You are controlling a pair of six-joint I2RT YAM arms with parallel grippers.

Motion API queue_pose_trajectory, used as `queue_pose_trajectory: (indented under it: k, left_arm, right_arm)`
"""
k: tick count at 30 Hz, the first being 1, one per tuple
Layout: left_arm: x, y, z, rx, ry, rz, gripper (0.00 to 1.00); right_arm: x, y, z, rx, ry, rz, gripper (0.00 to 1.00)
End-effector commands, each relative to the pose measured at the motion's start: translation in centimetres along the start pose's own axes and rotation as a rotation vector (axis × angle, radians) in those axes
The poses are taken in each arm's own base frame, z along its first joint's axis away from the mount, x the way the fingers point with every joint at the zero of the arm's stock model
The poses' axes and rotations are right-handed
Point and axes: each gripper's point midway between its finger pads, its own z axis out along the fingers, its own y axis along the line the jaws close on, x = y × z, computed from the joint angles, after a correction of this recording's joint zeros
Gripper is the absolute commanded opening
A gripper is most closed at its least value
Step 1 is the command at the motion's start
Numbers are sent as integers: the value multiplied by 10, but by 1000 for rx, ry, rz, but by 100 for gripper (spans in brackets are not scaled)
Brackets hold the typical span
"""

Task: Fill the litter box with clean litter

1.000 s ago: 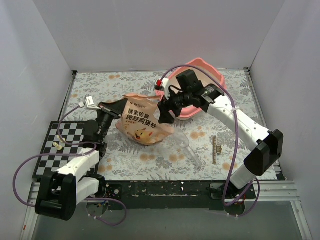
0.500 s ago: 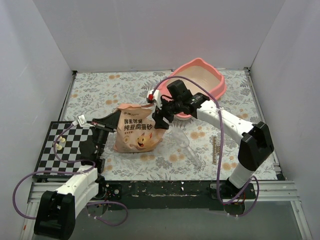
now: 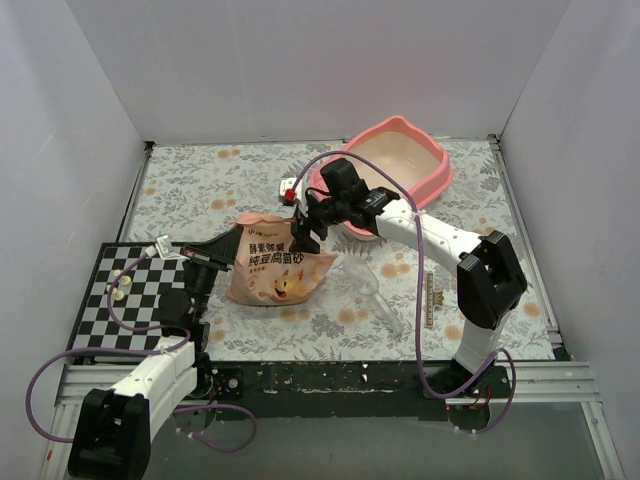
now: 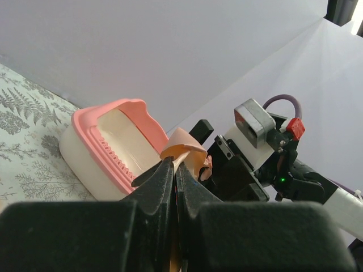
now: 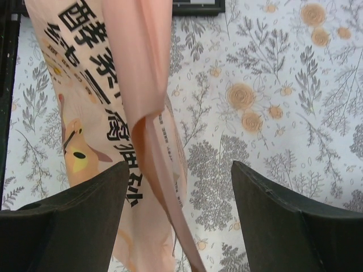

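Observation:
The pink litter box (image 3: 437, 172) stands at the back right, its cream inside showing; the left wrist view has it (image 4: 96, 122) too. No clean litter is in view. An orange-peach printed bag (image 3: 275, 265) lies left of centre. My left gripper (image 3: 226, 246) is shut on the bag's left edge, and in its wrist view the fingers (image 4: 174, 168) pinch a thin fold of bag (image 4: 184, 146). My right gripper (image 3: 300, 238) hovers open over the bag's upper right corner. In the right wrist view a flap of the bag (image 5: 102, 85) hangs between the spread right gripper (image 5: 178, 190), untouched.
A clear plastic scoop (image 3: 376, 292) lies right of the bag on the floral mat. A black-and-white checkerboard (image 3: 122, 310) sits at the near left under my left arm. A thin dark strip (image 3: 430, 297) lies near the right arm. White walls enclose the table.
The bag has shifted a little toward the near side, away from the litter box, as my left arm drew back. My right gripper has moved leftward, off the litter box's rim.

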Motion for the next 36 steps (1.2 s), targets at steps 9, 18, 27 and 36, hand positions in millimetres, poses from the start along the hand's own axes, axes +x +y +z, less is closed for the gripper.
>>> queue_pose_trajectory:
  k: [9,18,27,36]
  left_arm:
    - [-18,-50,-2,190,-54,-29,0]
    - [-3,-53,3,199,46,42,0]
    - [17,-70,36,159,442,456,67]
    - [6,-92,50,183,620,737,77]
  right_arm:
    - [-27,11,21,-57,-197,-48,72]
    - [-38,14,5,-2,-235,-61,1]
    - [-65,2,-62,182,-75,-208,1]
    - [-101,8,-93,209,-9,-371,1]
